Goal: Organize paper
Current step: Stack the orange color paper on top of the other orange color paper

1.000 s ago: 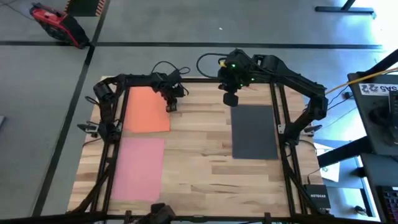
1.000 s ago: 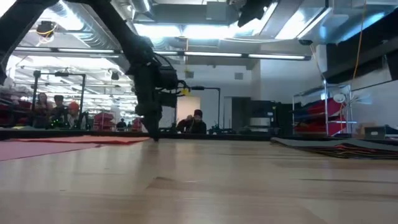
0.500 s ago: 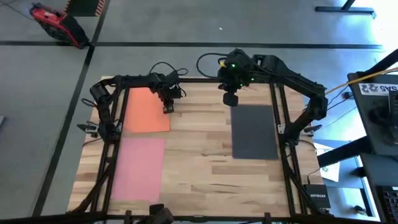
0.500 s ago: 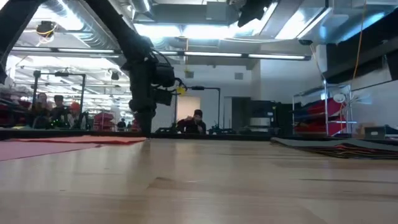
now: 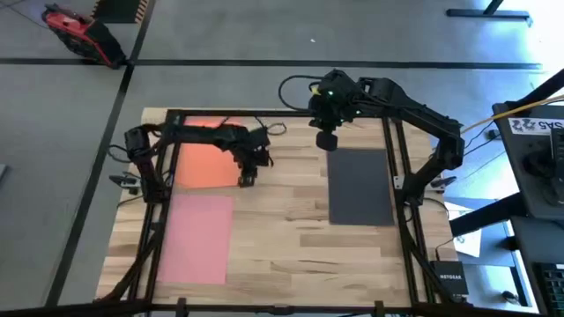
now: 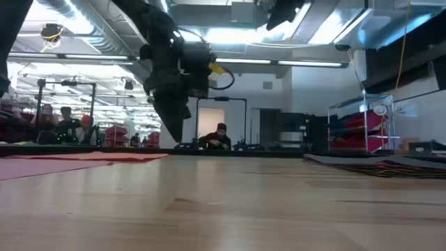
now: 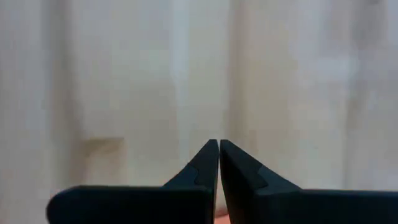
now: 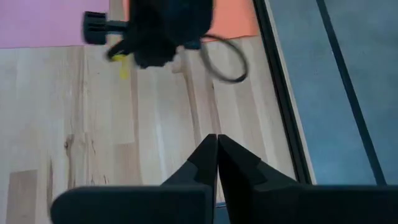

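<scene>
Left gripper, fingers pressed together and empty, has moved off the orange sheet and risen; the sheet lies just beside it. Right gripper unchanged, closed, above the black sheet.

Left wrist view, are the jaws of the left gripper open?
No, the left gripper has its jaws pressed together tip to tip over bare wooden tabletop, with nothing between them.

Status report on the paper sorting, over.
Left gripper shut, empty, raised by the orange sheet's corner. Right gripper shut, parked above the black sheet's far end. Pink sheet flat, near left. Nothing in the way.
</scene>
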`<state>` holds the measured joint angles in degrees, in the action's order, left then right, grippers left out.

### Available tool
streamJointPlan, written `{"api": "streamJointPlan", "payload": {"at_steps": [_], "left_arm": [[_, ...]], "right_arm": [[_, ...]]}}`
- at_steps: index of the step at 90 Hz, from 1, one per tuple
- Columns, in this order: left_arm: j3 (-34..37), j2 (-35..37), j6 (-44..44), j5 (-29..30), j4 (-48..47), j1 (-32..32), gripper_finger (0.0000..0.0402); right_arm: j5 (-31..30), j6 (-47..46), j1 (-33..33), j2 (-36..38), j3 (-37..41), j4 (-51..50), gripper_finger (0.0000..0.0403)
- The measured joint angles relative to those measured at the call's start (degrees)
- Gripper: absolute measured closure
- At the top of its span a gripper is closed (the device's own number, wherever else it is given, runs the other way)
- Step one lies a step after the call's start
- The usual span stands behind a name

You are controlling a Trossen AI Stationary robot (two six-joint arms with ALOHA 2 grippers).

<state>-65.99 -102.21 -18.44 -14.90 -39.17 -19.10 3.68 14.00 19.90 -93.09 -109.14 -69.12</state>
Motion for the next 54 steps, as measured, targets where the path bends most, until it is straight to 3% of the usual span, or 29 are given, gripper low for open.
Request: {"api": "streamJointPlan", "payload": {"at_steps": [33, 54], "left_arm": [[10.4, 0.4, 6.3, 0.0, 5.4, 3.7, 0.0402], [11.2, 1.4, 9.0, 1.0, 5.1, 3.8, 0.0402]], "right_arm": [[0.0, 0.6, 0.0, 0.0, 0.0, 0.0, 0.0403], [0.5, 1.1, 0.0, 0.0, 0.0, 0.0, 0.0403]]}}
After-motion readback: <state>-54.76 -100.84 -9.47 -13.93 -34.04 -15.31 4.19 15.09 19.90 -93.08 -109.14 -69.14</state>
